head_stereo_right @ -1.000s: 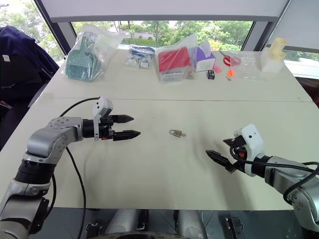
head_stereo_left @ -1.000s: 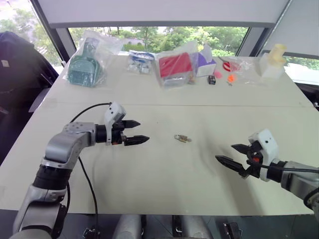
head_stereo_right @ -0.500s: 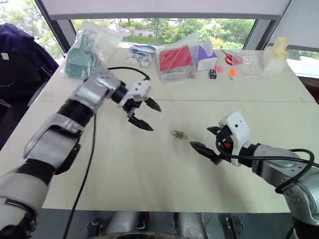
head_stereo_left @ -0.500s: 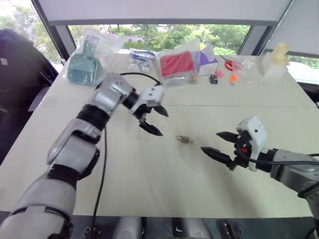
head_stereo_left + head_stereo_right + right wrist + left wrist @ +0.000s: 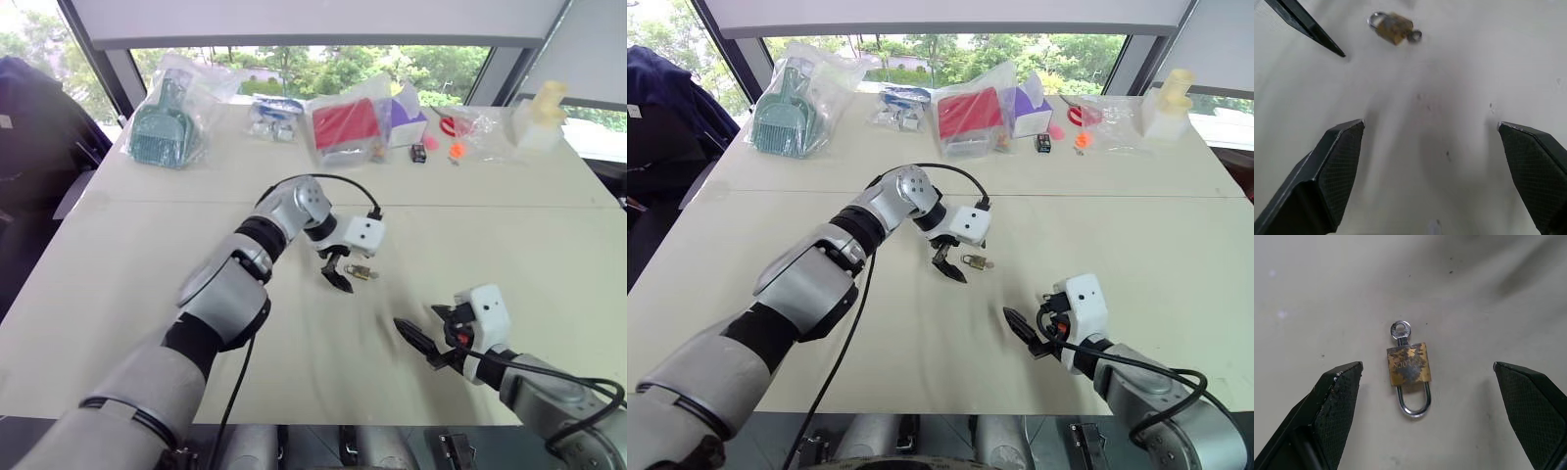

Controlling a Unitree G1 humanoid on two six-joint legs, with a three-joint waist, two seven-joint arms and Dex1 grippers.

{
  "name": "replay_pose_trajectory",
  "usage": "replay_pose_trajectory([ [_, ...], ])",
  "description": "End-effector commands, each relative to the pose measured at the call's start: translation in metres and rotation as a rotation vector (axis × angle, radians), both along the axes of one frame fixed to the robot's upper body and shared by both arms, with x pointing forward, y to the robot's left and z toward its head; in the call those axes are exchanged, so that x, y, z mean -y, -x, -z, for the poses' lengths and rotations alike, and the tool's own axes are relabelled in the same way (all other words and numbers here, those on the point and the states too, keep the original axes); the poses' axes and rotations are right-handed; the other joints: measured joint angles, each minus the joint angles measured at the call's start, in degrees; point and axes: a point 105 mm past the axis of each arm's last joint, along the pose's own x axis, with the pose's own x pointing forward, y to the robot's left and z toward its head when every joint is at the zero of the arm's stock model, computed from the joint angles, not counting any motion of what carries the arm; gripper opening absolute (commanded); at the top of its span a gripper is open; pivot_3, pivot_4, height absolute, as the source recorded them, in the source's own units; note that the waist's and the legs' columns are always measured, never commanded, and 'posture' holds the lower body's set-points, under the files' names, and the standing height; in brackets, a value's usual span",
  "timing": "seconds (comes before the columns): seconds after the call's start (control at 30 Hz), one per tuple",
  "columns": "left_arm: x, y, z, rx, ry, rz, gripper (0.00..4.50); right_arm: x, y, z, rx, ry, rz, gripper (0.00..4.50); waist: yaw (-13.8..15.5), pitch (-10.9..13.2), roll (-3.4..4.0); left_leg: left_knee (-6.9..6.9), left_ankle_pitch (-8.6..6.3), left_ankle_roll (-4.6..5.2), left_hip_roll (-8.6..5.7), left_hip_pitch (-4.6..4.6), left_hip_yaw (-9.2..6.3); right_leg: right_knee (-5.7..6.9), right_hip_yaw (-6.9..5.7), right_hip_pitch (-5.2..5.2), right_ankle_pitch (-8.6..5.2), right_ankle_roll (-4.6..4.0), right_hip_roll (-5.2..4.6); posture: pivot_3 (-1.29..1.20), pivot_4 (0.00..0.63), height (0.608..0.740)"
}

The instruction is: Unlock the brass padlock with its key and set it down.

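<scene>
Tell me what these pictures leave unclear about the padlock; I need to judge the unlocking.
- Key: left wrist view shows its ring; the blade sits inside the padlock.
- Shackle: looks closed, with both legs in the body.
- Left gripper: head views hide one finger behind its housing.

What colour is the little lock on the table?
The padlock is gold with dark worn patches, and its loop is silver. The left wrist view shows it best.
</scene>
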Motion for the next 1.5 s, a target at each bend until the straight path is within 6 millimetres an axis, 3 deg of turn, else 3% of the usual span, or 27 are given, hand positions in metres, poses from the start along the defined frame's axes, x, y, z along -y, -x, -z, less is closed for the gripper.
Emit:
replay_pose_trajectory([
  [0.03, 0.002, -0.003, -0.002, 0.014, -0.002, -0.025, 4.45, -0.003, 0.001, -0.010, 0.060, 0.007, 0.005, 4.48, 0.05, 0.00, 0.00, 0.00, 0.01, 0.02, 0.00, 0.01, -0.01, 0.02, 0.00, 0.00, 0.00, 0.00, 0.00, 0.00, 0.150, 0.740],
  [0.53, 0.022, 0.004, 0.020, -0.022, -0.019, -0.102, 4.45, 0.000, -0.002, -0.013, 0.084, 0.021, 0.028, 4.48, 0.33, -0.03, 0.00, 0.04, 0.05, 0.08, -0.16, 0.43, -0.01, -0.09, -0.03, 0.57, 0.01, 0.02, -0.21, 0.00, 0.150, 0.740],
  [0.63, 0.018, 0.006, 0.029, -0.010, -0.062, -0.084, 3.67, 0.000, -0.001, -0.013, 0.085, 0.021, 0.032, 4.50, 0.34, -0.04, 0.00, 0.04, 0.05, 0.08, -0.19, 0.62, -0.01, -0.10, -0.02, 0.77, 0.00, 0.03, -0.26, 0.00, 0.150, 0.740],
  [0.83, 0.019, 0.009, 0.040, -0.013, -0.061, -0.099, 0.70, 0.002, 0.000, -0.013, 0.089, 0.025, 0.046, 4.50, 0.31, -0.13, -0.02, 0.04, 0.05, 0.08, -0.18, 0.95, -0.01, -0.15, -0.02, 1.14, -0.02, 0.02, -0.29, 0.00, 0.150, 0.740],
  [0.97, 0.014, 0.006, 0.045, 0.020, -0.070, -0.104, 0.68, 0.004, -0.001, -0.017, 0.096, 0.029, 0.046, 4.50, 0.32, -0.22, 0.02, 0.04, 0.05, 0.08, -0.16, 1.14, -0.12, -0.45, -0.08, 1.50, -0.09, -0.07, -0.31, 0.00, 0.150, 0.740],
  [1.03, 0.010, 0.000, 0.040, 0.041, -0.036, -0.115, 0.68, 0.004, -0.001, -0.021, 0.106, 0.029, 0.036, 4.50, 0.22, -0.27, 0.04, 0.03, 0.05, 0.09, -0.15, 1.15, -0.15, -0.60, -0.09, 1.60, -0.07, -0.05, -0.35, 0.00, 0.150, 0.740],
  [1.1, 0.010, -0.007, 0.023, 0.100, 0.066, -0.093, 0.68, 0.003, -0.002, -0.029, 0.118, -0.007, 0.018, 4.50, 0.11, -0.27, 0.04, 0.03, 0.06, 0.10, -0.17, 1.12, -0.13, -0.71, -0.11, 1.62, 0.01, 0.06, -0.53, 0.00, 0.150, 0.740],
  [1.2, 0.002, -0.019, -0.025, 0.168, 0.309, -0.076, 0.68, 0.000, -0.010, -0.059, 0.191, -0.152, -0.021, 4.50, -0.56, -0.20, 0.04, 0.01, 0.07, 0.11, -0.16, 0.98, -0.07, -0.73, -0.11, 1.42, 0.17, 0.19, -0.60, 0.00, 0.150, 0.740],
  [1.3, -0.018, -0.025, -0.060, 0.206, 0.453, -0.057, 0.68, 0.001, -0.017, -0.087, 0.245, -0.259, -0.060, 4.50, -0.39, -0.19, 0.05, -0.05, 0.10, 0.15, -0.15, 0.53, -0.03, -0.51, -0.07, 0.76, 0.35, 0.24, -0.60, 0.00, 0.150, 0.740],
  [1.37, -0.041, -0.026, -0.083, 0.300, 0.510, -0.011, 0.68, -0.003, -0.024, -0.105, 0.285, -0.289, -0.110, 4.50, -0.15, -0.19, 0.06, -0.08, 0.10, 0.14, -0.15, 0.41, -0.03, -0.32, -0.09, 0.54, 0.35, 0.21, -0.63, 0.00, 0.150, 0.740],
  [1.5, -0.066, -0.016, -0.111, 0.373, 0.606, 0.038, 0.68, -0.017, -0.032, -0.128, 0.289, -0.374, -0.198, 4.50, 0.17, -0.22, 0.12, -0.10, 0.12, 0.12, -0.16, 0.04, -0.02, -0.31, -0.12, 0.20, 0.35, 0.20, -0.69, 0.00, 0.150, 0.740],
])
